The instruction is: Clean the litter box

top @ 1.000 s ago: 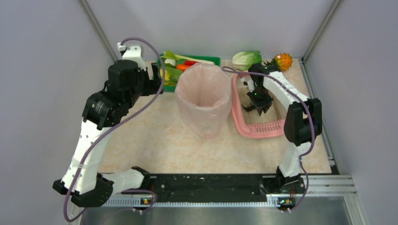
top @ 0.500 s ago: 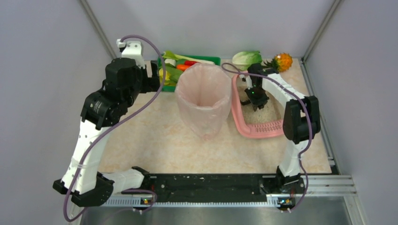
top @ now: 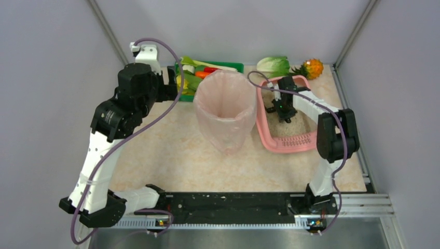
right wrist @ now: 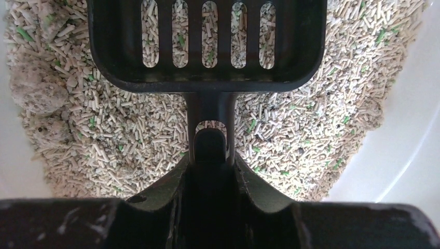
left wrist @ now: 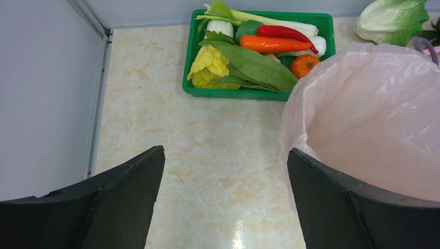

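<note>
the right gripper [right wrist: 210, 155] clamps a black slotted plastic scoop [right wrist: 207, 78] over beige litter [right wrist: 129, 140] in the pink rectangular plastic litter box [top: 271, 136], right of a pink bag-lined bin [top: 228, 137]; the left gripper [left wrist: 223, 197] gapes empty.

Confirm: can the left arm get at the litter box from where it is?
Probably not directly. The pink bin stands between the open left hand and the litter box, and the right hand, shut on the scoop, sits inside it.
</note>
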`<state>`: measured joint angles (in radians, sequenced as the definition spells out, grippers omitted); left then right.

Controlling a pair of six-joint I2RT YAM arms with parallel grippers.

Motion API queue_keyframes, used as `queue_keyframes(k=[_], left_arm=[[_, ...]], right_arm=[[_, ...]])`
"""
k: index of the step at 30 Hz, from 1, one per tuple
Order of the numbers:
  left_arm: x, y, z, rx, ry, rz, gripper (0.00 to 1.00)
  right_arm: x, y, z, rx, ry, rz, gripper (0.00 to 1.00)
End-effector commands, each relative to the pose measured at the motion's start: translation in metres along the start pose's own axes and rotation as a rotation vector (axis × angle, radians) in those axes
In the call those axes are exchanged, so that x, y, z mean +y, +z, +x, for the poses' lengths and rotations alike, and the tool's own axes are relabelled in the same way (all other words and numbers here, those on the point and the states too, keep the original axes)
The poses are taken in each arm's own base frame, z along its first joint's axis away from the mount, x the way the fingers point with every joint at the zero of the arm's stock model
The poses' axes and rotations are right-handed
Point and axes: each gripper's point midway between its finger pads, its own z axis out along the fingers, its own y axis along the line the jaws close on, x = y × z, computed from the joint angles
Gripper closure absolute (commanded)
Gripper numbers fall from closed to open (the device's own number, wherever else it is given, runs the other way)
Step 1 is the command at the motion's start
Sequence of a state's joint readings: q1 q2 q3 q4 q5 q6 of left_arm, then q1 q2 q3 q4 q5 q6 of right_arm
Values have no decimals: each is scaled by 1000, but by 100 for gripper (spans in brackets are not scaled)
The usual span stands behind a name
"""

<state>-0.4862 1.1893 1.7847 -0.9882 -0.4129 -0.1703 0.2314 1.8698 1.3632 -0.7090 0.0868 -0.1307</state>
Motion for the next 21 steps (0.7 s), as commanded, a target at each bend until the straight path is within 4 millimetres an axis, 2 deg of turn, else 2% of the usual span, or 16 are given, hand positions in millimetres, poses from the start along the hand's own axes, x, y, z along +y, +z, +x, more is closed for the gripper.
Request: queue_keyframes(k=[1, 7, 12, 17, 21], left_arm=[[2, -7, -21, -75, -46, -2, 7], [1, -6, -19, -64, -47, -1, 7], [-1, -4, -18, -53, -47, 5, 7], [-2, -4, -17, -45, -49, 6, 7], [-3, -2, -17, -44, -51, 9, 7]], right_arm=[[-15, -6, -29, -217, -45, 51, 100], [-16, -14, -39, -308, -146, 61, 100], [-19, -11, -32, -307, -234, 50, 100], [-6, -25, -44, -451, -185, -82, 100], [-4, -27, -53, -521, -146, -89, 100]])
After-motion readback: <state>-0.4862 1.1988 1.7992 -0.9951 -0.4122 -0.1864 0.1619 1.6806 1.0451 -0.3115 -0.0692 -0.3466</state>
